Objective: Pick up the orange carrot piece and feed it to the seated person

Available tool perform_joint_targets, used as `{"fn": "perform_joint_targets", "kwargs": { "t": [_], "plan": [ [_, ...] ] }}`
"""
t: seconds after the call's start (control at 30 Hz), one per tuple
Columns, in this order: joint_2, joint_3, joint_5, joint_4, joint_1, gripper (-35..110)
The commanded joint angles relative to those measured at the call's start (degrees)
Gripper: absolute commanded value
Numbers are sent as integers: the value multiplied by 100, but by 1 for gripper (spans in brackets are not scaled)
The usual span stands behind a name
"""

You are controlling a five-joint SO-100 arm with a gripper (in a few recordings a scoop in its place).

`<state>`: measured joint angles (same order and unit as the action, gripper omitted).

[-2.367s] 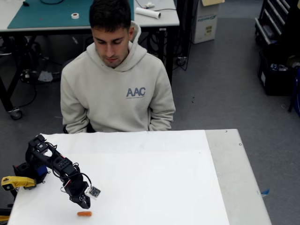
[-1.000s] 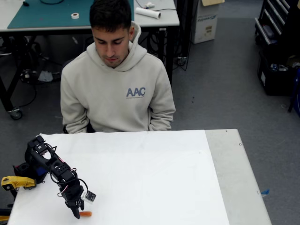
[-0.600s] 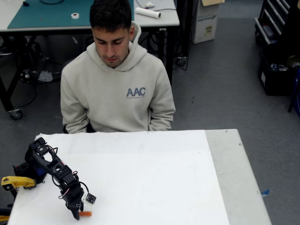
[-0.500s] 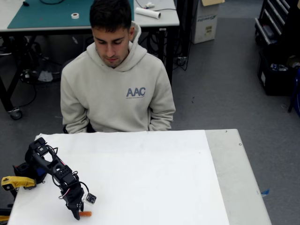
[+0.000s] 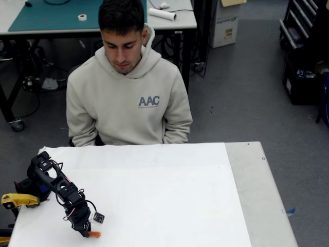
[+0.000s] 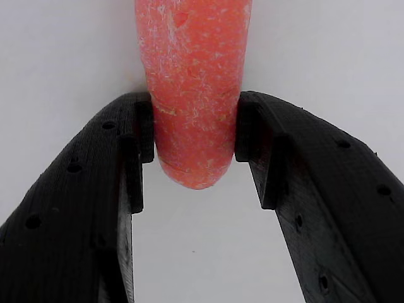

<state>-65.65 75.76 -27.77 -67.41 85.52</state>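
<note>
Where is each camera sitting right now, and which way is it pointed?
Fixed view: high, across the table from the seated person, looking down; the arm and gripper show at lower left.
Wrist view: on the gripper, looking down at the white tabletop; both black fingers press the carrot piece.
Both views show the gripper on the carrot piece at the table's near edge.

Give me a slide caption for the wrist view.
Gripper shut on the rounded end of the orange carrot piece over the white table.
</note>
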Motion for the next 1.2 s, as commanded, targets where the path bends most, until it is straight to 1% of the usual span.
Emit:
{"fn": "perform_joint_targets", "kwargs": {
  "t": [0.0,0.17,0.33,0.57,0.83,1.17],
  "plan": [
    [-237,-158,-79,-35,114,-2],
    [-325,-193,-114,-35,114,-3],
    [-1028,-668,-431,-88,44,-3],
    [-1573,-1143,-1556,-44,-44,-3],
    [-1582,-2180,-3041,-44,-387,-3],
    [-1230,-3981,-4474,-44,-1274,-3]
  ]
}}
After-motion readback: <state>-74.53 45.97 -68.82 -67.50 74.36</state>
